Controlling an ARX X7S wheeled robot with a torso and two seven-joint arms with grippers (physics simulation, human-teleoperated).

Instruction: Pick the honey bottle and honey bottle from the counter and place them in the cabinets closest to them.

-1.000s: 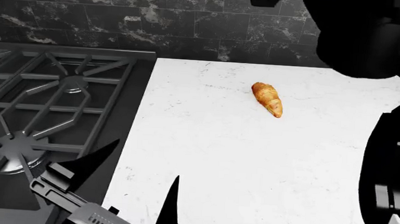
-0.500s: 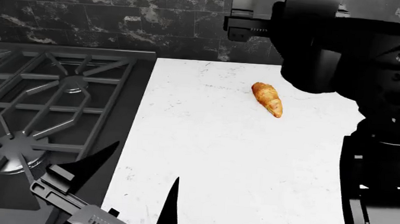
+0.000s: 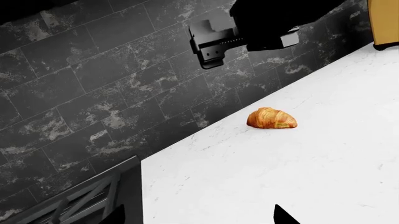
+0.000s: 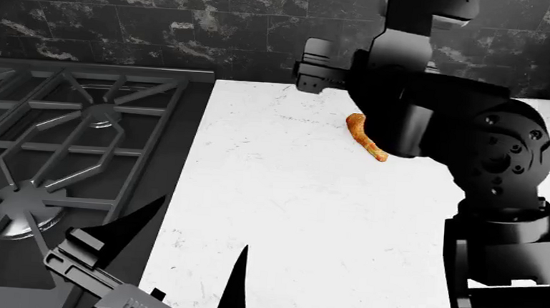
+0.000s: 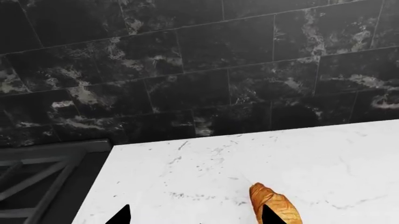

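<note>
Curiously, neither honey bottle is showing in any view right now, so where they are sitting I cannot tell; only a croissant point(image 3: 272, 118) is lying on the white surface point(image 4: 290, 219), with a yellow-tan object point(image 3: 383, 23) peeking in at the edge of the left wrist view that is too cropped to name. The right tool point(image 5: 194, 215) is hovering above the croissant with its fingers spread wide and nothing between them. The left tool point(image 4: 178, 245) is hanging low near the stove point(image 4: 66, 141), also gaping and empty. By my reading this is the searching stage: the next move calls for bringing a bottle into view before any approach.
</note>
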